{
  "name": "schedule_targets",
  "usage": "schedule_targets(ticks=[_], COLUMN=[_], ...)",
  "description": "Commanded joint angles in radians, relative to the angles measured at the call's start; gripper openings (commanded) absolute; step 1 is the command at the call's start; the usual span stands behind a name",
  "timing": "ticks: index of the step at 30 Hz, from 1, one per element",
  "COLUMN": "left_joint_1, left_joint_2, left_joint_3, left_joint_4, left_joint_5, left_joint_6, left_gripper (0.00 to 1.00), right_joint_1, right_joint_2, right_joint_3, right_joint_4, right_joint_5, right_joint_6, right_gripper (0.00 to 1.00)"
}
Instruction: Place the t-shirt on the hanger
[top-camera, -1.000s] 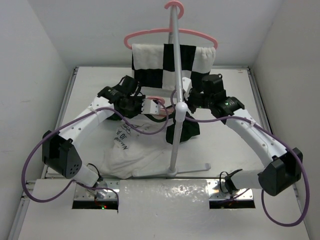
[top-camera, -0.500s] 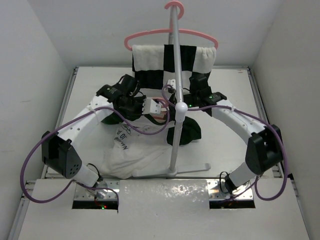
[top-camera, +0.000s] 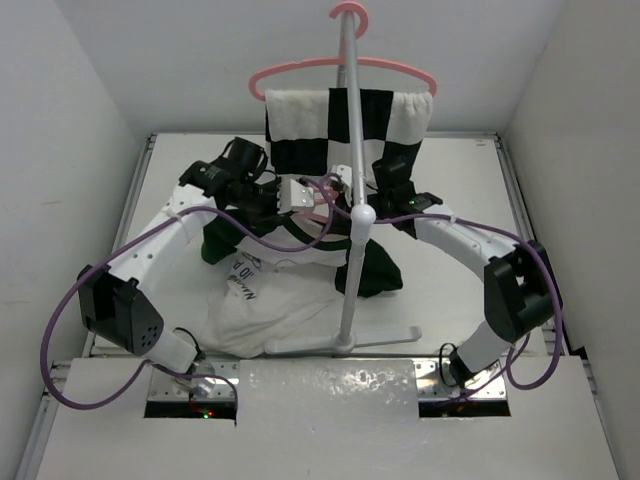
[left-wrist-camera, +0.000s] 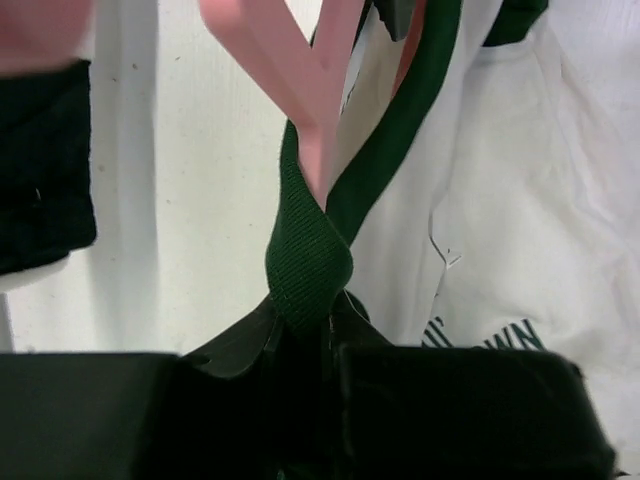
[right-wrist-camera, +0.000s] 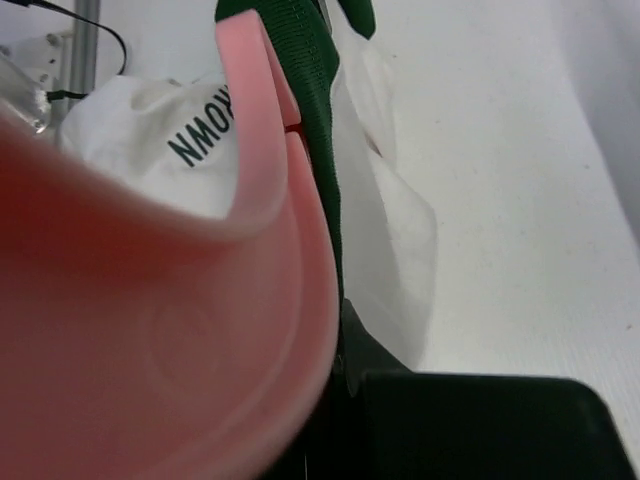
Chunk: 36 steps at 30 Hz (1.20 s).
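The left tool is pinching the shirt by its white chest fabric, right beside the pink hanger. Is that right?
Not quite. The left tool pinches the t-shirt by its dark green collar, not its white chest fabric, right beside the pink hanger. The left wrist view shows it.

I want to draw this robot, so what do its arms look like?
The left arm and right arm both have smooth white links with chunky black joints. A purple cable loops along each one. The left gripper and right gripper are black.
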Motion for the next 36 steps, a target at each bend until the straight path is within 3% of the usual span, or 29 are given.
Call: schedule_targets(ticks=[1,5,6,7,9,10,11,13,18,22,24,25,27,29,30,31,36], left_joint_1=[-0.004,-0.002,-0.001,0.004,0.01,0.03,0.043,0.085,0.162,0.168,0.168,0.163,0.148,0.126,0.126,0.125,0.061], left_joint_2=[-0.031,-0.042,-0.042,-0.047,-0.057,-0.071,-0.079,-0.09,-0.136,-0.224,-0.248,-0.263,-0.274,-0.281,-0.284,-0.286,-0.28], left_joint_3=[0.069,0.05,0.041,0.036,0.015,0.012,0.01,0.041,0.09,-0.058,-0.177,-0.204,-0.249,-0.244,-0.237,-0.223,-0.209], left_joint_4=[0.071,0.159,0.162,0.168,0.223,0.248,0.307,0.363,0.409,0.423,0.45,0.453,0.473,0.496,0.505,0.519,0.521], left_joint_5=[0.163,0.026,0.004,-0.018,-0.076,-0.085,-0.088,-0.102,-0.09,-0.134,-0.122,-0.098,-0.027,-0.019,-0.013,0.007,0.028], left_joint_6=[-0.094,-0.204,-0.215,-0.229,-0.307,-0.338,-0.376,-0.525,-0.689,-0.7,-0.753,-0.77,-0.79,-0.789,-0.79,-0.784,-0.72], left_gripper=[0.0,0.05,0.09,0.22,0.32,0.49,0.79,1.0,1.0,0.98,0.84,0.68,0.63,0.68,0.78,0.82,0.87], right_joint_1=[-0.013,-0.08,-0.095,-0.121,-0.138,-0.149,-0.152,-0.161,-0.18,-0.184,-0.186,-0.186,-0.186,-0.186,-0.186,-0.186,-0.188], right_joint_2=[0.019,-0.007,-0.024,-0.031,-0.068,-0.082,-0.097,-0.148,-0.237,-0.312,-0.341,-0.357,-0.39,-0.409,-0.429,-0.442,-0.51], right_joint_3=[0.046,0.007,-0.004,-0.021,-0.04,-0.055,-0.061,-0.075,-0.07,-0.06,-0.053,-0.047,0.004,0.055,0.109,0.133,0.247], right_joint_4=[0.013,0.033,0.047,0.042,0.027,0.022,0.018,-0.004,-0.097,-0.157,-0.16,-0.165,-0.226,-0.287,-0.356,-0.39,-0.539], right_joint_5=[0.009,-0.096,-0.109,-0.118,-0.109,-0.081,-0.067,-0.041,0.022,0.06,0.103,0.123,0.16,0.204,0.216,0.244,0.368], right_joint_6=[0.049,0.136,0.156,0.17,0.173,0.173,0.177,0.178,0.181,0.225,0.254,0.291,0.314,0.32,0.317,0.303,0.29], right_gripper=[0.0,0.0,0.0,0.0,0.0,0.0,0.0,0.0,0.0,0.0,0.0,0.0,0.0,0.0,0.0,0.0,0.0])
